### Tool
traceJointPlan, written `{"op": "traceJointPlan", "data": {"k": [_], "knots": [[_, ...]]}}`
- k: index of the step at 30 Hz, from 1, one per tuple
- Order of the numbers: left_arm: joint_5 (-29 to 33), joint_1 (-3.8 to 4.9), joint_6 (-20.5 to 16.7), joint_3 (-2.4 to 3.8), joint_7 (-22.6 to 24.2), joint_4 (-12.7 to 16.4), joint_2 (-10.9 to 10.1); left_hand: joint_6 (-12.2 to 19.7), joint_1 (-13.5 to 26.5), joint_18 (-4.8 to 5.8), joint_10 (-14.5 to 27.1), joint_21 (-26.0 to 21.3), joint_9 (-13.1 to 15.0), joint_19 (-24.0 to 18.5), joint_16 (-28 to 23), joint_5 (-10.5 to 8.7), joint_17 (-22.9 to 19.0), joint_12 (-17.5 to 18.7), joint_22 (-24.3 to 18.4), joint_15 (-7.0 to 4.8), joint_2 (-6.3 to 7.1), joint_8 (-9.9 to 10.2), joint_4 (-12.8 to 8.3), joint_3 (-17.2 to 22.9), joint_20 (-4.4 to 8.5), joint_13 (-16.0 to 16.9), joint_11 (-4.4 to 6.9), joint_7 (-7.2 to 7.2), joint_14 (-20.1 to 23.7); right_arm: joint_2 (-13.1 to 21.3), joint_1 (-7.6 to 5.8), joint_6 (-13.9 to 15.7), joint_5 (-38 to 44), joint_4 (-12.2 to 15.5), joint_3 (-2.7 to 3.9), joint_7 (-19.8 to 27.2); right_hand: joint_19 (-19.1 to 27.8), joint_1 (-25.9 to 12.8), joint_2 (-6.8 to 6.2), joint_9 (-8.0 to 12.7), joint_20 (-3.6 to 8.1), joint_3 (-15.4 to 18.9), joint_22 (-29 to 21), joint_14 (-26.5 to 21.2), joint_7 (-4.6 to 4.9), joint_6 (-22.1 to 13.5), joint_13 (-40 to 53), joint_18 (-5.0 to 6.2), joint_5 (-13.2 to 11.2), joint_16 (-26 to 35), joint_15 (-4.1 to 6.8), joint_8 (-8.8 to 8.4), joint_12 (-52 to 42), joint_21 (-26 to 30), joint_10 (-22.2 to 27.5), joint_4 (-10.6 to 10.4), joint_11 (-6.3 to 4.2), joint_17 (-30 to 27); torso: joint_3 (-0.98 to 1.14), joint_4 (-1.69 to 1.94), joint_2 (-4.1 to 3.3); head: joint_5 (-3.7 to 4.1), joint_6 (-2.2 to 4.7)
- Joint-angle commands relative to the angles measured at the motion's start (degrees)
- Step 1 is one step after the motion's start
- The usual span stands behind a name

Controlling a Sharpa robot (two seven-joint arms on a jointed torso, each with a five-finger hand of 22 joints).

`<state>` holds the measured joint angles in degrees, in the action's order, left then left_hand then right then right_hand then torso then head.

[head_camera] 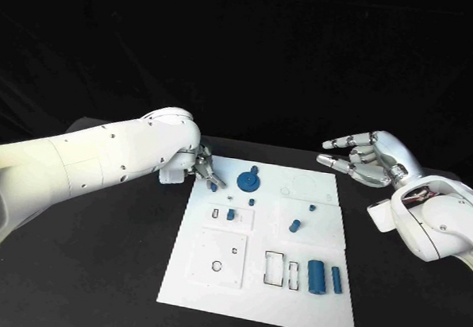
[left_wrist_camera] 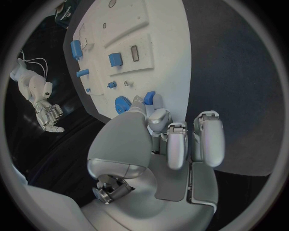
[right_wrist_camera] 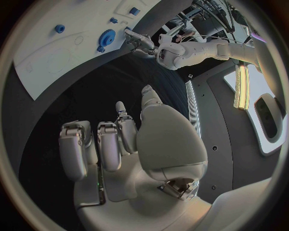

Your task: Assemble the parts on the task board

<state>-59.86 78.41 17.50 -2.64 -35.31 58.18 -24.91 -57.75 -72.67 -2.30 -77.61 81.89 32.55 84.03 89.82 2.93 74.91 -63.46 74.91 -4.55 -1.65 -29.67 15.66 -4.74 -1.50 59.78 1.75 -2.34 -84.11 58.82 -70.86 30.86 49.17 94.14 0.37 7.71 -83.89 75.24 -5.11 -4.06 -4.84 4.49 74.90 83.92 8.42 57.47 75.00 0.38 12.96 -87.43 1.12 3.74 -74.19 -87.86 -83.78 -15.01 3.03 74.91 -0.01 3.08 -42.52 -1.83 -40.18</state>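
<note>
left hand [head_camera: 202,167] is at a small blue peg [head_camera: 212,185]; right hand [head_camera: 366,158] spread, empty.

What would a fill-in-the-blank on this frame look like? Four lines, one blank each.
1. The round toothed blue part beside the left robot hand is a ____.
2. The right robot hand, fingers apart over the black table, holds ____.
3. The task board is ____ in colour.
4. The big blue cylinder lies on the board's near end, on the robot's ____ side.

Missing words: gear; nothing; white; right
</note>
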Motion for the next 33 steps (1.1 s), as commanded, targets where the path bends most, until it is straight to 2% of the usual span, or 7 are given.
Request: {"op": "traceJointPlan", "data": {"k": [1, 10, 13, 16, 19, 25, 33], "knots": [[0.51, -0.02, 1.04, -0.02, 0.12, -0.12, 0.11, -0.21, -0.03, -0.09, -0.29, 0.34, 0.15, 1.75, 0.18, 0.07, 15.09, -0.3, 7.02, -0.46, 0.02, -0.34, 0.56, -0.09, 0.26, 0.03, 0.14, 0.26, -5.89, -0.04, 0.04, -0.74, 0.21, 0.05, 0.0, 0.51, -3.92, -0.28, 0.53, -0.09, -0.25, 0.4, 11.29, 4.96, -0.28, -0.16, 6.97, 0.6, 0.31, 0.21, -0.14, 0.02, 0.26, 0.24, 0.21, 0.0, 0.19, 10.3, 0.01, 0.02, 0.05, 0.07, 0.08], [0.74, -0.05, 0.76, -0.05, 0.0, -0.17, 0.07, -0.22, 0.11, -0.09, -0.34, 0.34, 0.32, 1.75, 0.18, 0.09, 15.09, -0.31, 7.06, -0.51, 0.27, -0.64, 0.67, -0.31, 0.3, -0.06, 0.21, 0.36, -5.89, -0.02, 0.05, -0.73, 0.19, 0.03, 0.0, 0.51, -3.92, -0.28, 0.53, -0.09, -0.25, 0.4, 11.29, 4.96, -0.28, -0.16, 6.97, 0.6, 0.31, 0.21, -0.14, 0.02, 0.26, 0.24, 0.21, 0.0, 0.19, 10.3, -0.02, 0.02, 0.0, 0.04, 0.06], [0.8, -0.05, 0.21, -0.05, 0.08, -0.11, 0.08, 0.05, -2.11, -0.12, -0.33, 0.26, 0.49, 1.7, 0.18, 0.13, 15.09, -0.31, 7.02, -0.71, -0.96, -0.89, -0.2, 1.16, 0.42, -0.15, 0.48, 0.67, -5.89, -0.04, 0.05, -0.74, 0.19, 0.01, 0.0, 0.52, -3.92, -0.28, 0.53, -0.09, -0.25, 0.4, 11.29, 4.96, -0.28, -0.16, 6.97, 0.6, 0.31, 0.21, -0.14, 0.02, 0.26, 0.24, 0.21, 0.0, 0.19, 10.3, -0.02, 0.01, 0.02, 0.01, 0.1], [1.3, -0.05, -0.83, -0.05, 0.42, -0.05, 0.08, 0.89, -7.19, -0.17, -0.12, 0.1, 0.58, 1.61, 0.18, 0.13, 15.09, -0.08, 6.92, -1.1, -3.01, -0.89, -2.61, 4.88, 0.72, -0.4, 0.9, 1.09, -5.89, -0.05, 0.06, -0.75, 0.17, -0.02, 0.0, 0.52, -3.92, -0.28, 0.53, -0.09, -0.25, 0.4, 11.29, 4.96, -0.28, -0.16, 6.97, 0.6, 0.31, 0.21, -0.14, 0.02, 0.26, 0.24, 0.21, 0.0, 0.19, 10.3, -0.02, 0.02, 0.01, 0.03, 0.09], [2.12, -0.06, -1.58, -0.05, 0.97, 0.02, 0.03, 1.61, -11.03, -0.18, 0.25, 0.04, 0.84, 1.57, 0.18, 0.1, 15.09, 0.52, 6.91, -1.27, -3.94, -1.06, -4.82, 8.23, 0.96, -1.06, 1.02, 1.16, -5.89, -0.1, 0.06, -0.78, 0.15, -0.07, 0.0, 0.52, -3.92, -0.28, 0.53, -0.09, -0.25, 0.4, 11.29, 4.96, -0.28, -0.16, 6.97, 0.6, 0.31, 0.21, -0.14, 0.02, 0.26, 0.24, 0.21, 0.0, 0.19, 10.3, -0.02, 0.02, 0.04, 0.1, 0.04], [4.26, -0.06, -2.7, 0.02, 1.9, 0.76, -0.44, 2.3, -11.84, -0.22, 0.36, -0.22, 1.6, 1.42, 0.18, -0.13, 15.09, 0.89, 6.76, -0.97, -3.25, -1.77, -5.33, 11.28, 1.06, -1.63, 0.75, 0.83, -5.89, -0.22, 0.14, -0.88, 0.05, -0.23, 0.0, 0.54, -3.93, -0.3, 0.57, -0.09, -0.25, 0.45, 11.31, 4.96, -0.28, -0.15, 6.96, 0.6, 0.32, 0.21, -0.14, 0.02, 0.27, 0.23, 0.22, -0.02, 0.19, 10.3, -0.04, 0.02, 0.02, 0.21, -0.01], [6.88, -0.04, -3.63, 0.21, 1.1, 4.33, -2.76, 2.37, -10.87, -0.21, 0.17, -0.21, 2.34, 1.42, 0.18, -0.21, 15.09, 0.9, 6.83, -0.98, -2.44, -2.56, -4.62, 12.35, 1.13, -1.85, 0.77, 0.88, -5.89, -0.3, 0.3, -1.04, -0.05, -0.44, 0.0, 0.51, -3.92, -0.32, 0.64, -0.09, -0.25, 0.48, 11.31, 4.96, -0.28, -0.15, 6.95, 0.6, 0.34, 0.22, -0.13, 0.03, 0.28, 0.24, 0.22, -0.05, 0.19, 10.3, 0.06, 0.13, 0.11, 0.04, -0.03]]}}
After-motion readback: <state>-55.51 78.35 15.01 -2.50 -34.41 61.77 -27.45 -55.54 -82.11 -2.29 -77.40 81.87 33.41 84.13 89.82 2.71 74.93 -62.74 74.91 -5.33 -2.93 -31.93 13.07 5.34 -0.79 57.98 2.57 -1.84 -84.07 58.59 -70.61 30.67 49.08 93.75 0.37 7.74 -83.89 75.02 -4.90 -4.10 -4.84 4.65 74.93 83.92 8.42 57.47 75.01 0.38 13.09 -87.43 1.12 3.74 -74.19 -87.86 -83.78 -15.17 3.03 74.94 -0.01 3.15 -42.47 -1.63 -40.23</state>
